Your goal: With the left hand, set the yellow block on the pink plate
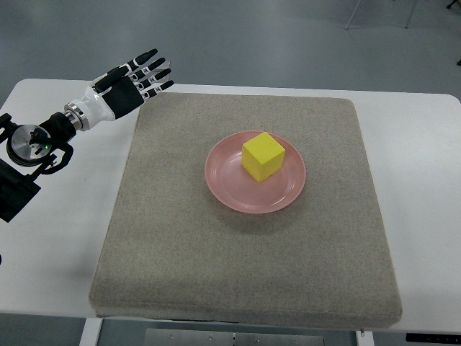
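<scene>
Glossy pink plate (234,189), matt yellow block (263,156), rough cloth mat (180,245)

Left hand (133,81): five-finger unit, black palm and finger segments w/ white/silver joint inserts showing along the fingers (153,72). Wrist cuff (92,105): glossy white shell, then a silver ribbed ring. Forearm (54,130): black linkage w/ exposed brackets. Round black actuator housing (29,143), silver face, small green indicator lit. Black boxy section (13,191) at frame edge.
</scene>
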{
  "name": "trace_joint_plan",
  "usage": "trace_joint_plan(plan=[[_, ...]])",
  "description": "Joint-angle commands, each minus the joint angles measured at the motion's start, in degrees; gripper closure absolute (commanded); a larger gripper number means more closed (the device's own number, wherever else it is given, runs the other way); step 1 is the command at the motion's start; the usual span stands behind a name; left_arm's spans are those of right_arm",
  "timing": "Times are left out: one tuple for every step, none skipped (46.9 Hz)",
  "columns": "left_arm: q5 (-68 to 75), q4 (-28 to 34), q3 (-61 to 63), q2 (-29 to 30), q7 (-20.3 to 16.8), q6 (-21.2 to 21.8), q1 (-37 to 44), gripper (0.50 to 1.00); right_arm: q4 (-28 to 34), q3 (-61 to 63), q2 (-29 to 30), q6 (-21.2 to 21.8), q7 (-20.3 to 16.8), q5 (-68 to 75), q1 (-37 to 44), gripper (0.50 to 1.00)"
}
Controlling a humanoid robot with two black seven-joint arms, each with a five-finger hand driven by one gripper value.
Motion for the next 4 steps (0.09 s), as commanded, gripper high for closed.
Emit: trace_joint_plan(plan=[[0.01, -0.17, 0.0, 0.21, -0.01, 0.01, -0.17, 0.506, 0.0, 0.13, 0.0, -0.18, 0.16, 0.0, 0.0, 0.576], [0.09, -0.17, 0.0, 0.38, -0.01, 0.01, -0.17, 0.506, 0.0, 0.04, 0.0, -0.26, 0.25, -0.09, 0.0, 0.576], [0.1, -0.17, 0.0, 0.56, -0.01, 0.01, -0.17, 0.506, 0.0, -0.22, 0.0, -0.26, 0.25, -0.27, 0.0, 0.576], [0.1, -0.25, 0.0, 0.73, -0.01, 0.01, -0.17, 0.506, 0.0, -0.66, 0.0, -0.26, 0.25, -0.53, 0.0, 0.576]])
